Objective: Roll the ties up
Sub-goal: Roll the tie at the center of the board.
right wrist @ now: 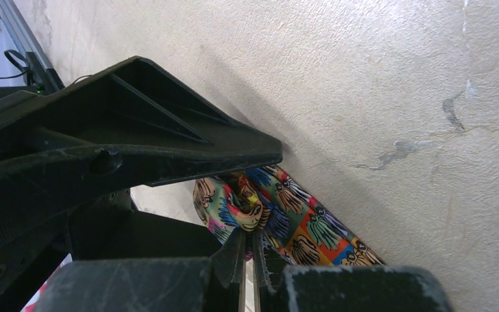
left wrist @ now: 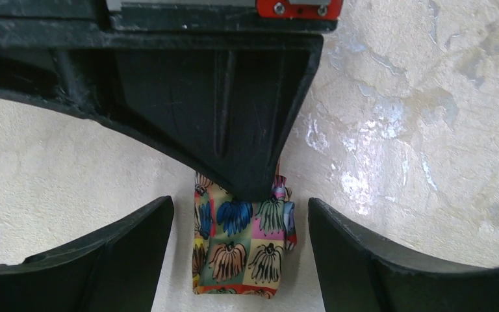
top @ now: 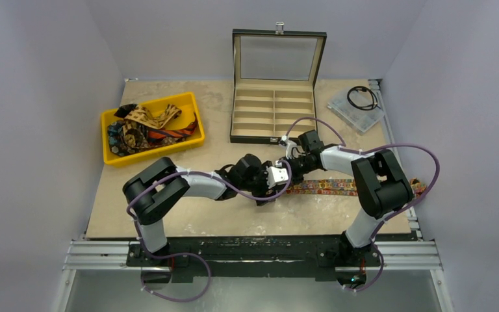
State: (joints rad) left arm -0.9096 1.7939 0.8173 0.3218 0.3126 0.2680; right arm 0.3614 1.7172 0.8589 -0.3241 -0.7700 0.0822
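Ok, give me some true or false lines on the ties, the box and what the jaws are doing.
1. The floral tie lies on the table. True.
2. The left jaws are clamped on it. False: they stand open on either side of its end.
3. The right jaws pinch the tie. True.
4. The box is closed. False: its lid stands open.
5. The yellow bin holds more ties. True.
6. The black cable lies in the bin. False: it rests on the clear case at the back right.
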